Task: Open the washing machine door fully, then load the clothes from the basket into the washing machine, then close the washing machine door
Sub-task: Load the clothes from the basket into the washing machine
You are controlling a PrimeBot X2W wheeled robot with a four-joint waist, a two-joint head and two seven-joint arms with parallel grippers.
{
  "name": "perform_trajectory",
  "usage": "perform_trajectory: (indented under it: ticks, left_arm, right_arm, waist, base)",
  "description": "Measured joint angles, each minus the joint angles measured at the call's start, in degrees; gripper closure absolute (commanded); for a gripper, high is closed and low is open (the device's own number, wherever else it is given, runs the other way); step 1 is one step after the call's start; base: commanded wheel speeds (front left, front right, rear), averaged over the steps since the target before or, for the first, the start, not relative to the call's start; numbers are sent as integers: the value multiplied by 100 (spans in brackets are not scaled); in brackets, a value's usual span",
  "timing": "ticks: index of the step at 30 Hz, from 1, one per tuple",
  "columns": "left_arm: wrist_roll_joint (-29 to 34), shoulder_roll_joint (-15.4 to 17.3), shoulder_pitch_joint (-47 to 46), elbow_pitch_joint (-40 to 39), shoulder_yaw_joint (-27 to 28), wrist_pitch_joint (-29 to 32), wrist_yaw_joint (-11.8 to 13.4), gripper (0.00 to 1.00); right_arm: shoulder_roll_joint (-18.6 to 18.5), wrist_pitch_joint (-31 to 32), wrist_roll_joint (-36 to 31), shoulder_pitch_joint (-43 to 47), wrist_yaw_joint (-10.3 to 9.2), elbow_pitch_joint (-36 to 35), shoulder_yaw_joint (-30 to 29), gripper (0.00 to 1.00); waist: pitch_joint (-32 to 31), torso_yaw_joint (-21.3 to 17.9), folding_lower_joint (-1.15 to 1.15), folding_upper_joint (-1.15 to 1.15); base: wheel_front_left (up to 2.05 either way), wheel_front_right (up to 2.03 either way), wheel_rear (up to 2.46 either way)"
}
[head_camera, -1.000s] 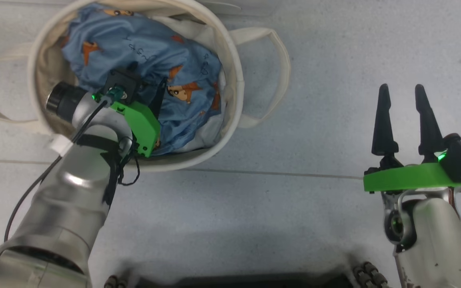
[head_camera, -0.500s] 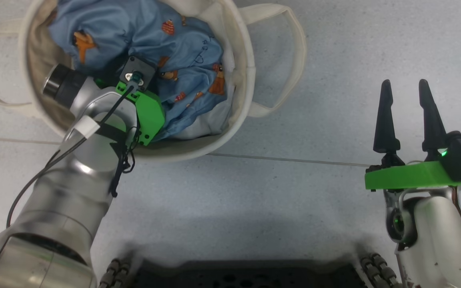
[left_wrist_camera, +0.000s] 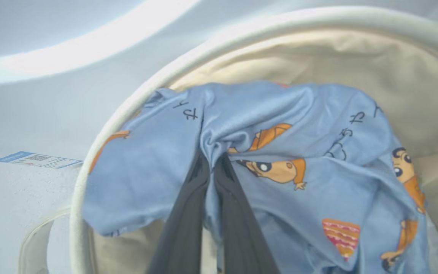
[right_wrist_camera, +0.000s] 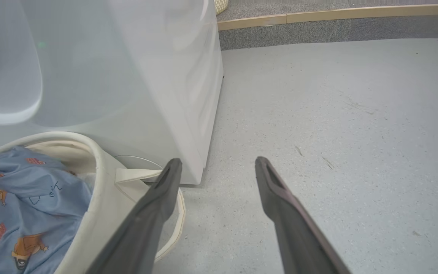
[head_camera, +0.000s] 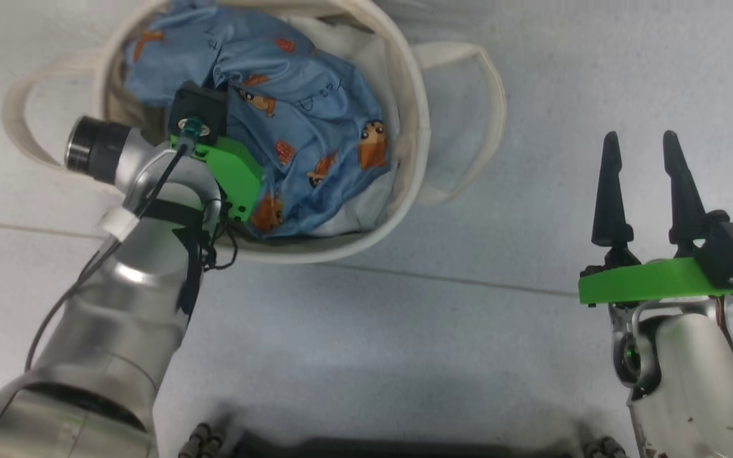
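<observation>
Blue clothes (left_wrist_camera: 280, 125) — now between left jaws

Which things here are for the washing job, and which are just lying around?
For the job:
clothes
white cloth under the clothes
basket
washing machine
left gripper, pinching the clothes

Just there:
wood-edged step
floor

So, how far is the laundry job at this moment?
Done: nothing that I can confirm here. In hand: the left claw is shut on a fold of the blue clothes, which lie in the basket; the right claw is open and empty. Left: lifting them out, loading the washing machine, closing it.
</observation>
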Motion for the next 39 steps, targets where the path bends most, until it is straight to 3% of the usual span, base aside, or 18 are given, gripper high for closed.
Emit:
perform_trajectory:
  ticks: [11,20,27,30,33,39]
  left_arm:
    - [-593,186,1516,-2396,983,-3,-223,100]
    - [-939,74,2770,-3992,2059,-4,-849,100]
    - [-1551,-2,3660,-4367,2597,-5,-1230,100]
    - [-2004,0,3849,-4389,2593,-5,-1273,100]
    - [-2913,-1,4214,-4562,2448,-4,-1334,100]
    - [-3199,2,4562,-4809,2294,-4,-1368,100]
  right_arm:
    - [-11,0,190,69,0,349,129,0]
    - [-11,0,483,524,0,558,199,0]
    - [-9,0,843,848,0,624,274,0]
    - [-8,0,966,951,0,636,298,0]
    - [-7,0,1263,1119,0,661,313,0]
    - [-4,0,1412,1166,0,667,312,0]
  waist:
    - [-1084,247,0,0]
    - [-2115,412,0,0]
    - [-2851,465,-1,0]
    - [-3031,468,-1,0]
    - [-3334,461,-1,0]
    - [-3554,427,-1,0]
  base:
    - [0,0,0]
    - [0,0,0]
    - [0,0,0]
    - [0,0,0]
    - [0,0,0]
    - [0,0,0]
